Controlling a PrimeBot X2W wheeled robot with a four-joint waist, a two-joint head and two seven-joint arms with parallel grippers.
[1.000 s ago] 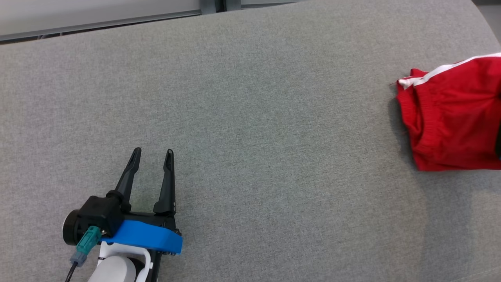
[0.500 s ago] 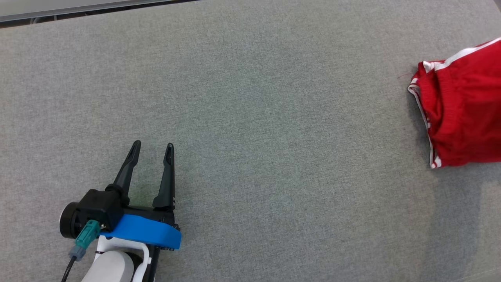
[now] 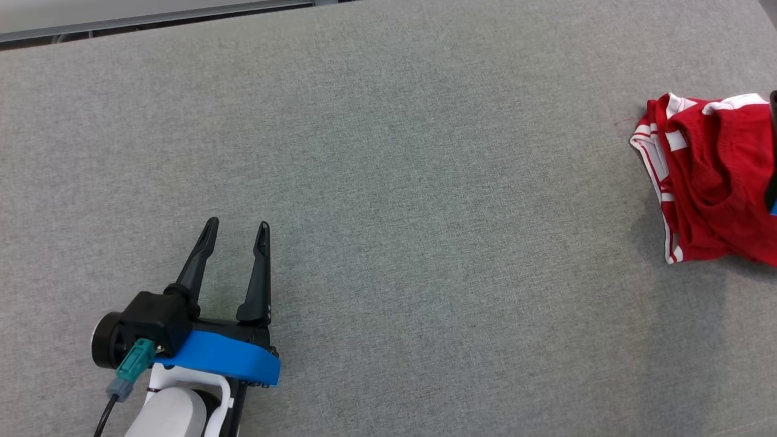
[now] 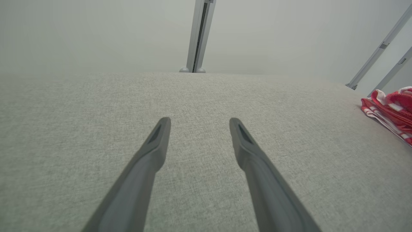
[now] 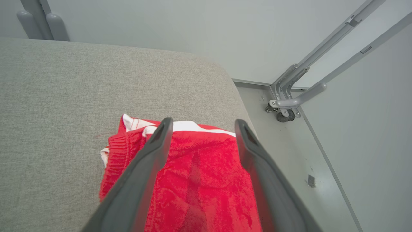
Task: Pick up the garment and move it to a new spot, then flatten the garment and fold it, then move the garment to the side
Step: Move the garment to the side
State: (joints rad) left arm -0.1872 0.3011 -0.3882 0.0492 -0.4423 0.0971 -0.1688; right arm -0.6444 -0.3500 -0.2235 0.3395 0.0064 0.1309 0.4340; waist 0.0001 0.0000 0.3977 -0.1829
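The garment [image 3: 710, 182] is red with white stripes and lies in a folded, slightly rumpled bundle at the far right of the grey padded surface [image 3: 394, 182]. My right gripper [image 5: 203, 121] hovers just above the garment [image 5: 199, 180], open, its fingers spread to either side with nothing between them. At the lower left of the head view, far from the cloth, my left gripper [image 3: 238, 224] rests low over bare surface, open and empty. In the left wrist view, the left gripper [image 4: 200, 121] points across the surface, and the garment [image 4: 394, 112] lies at the right edge.
The padded surface ends just past the garment at a rounded right edge [image 5: 238, 93], with floor below. Grey metal frame bars on a caster [image 5: 283, 112] stand on that floor. A pale rail [image 3: 152, 15] runs along the far edge.
My right gripper has opened and let go of the garment, which is still a folded bundle, its top a little looser. The head camera shifted slightly. The left arm stayed put.
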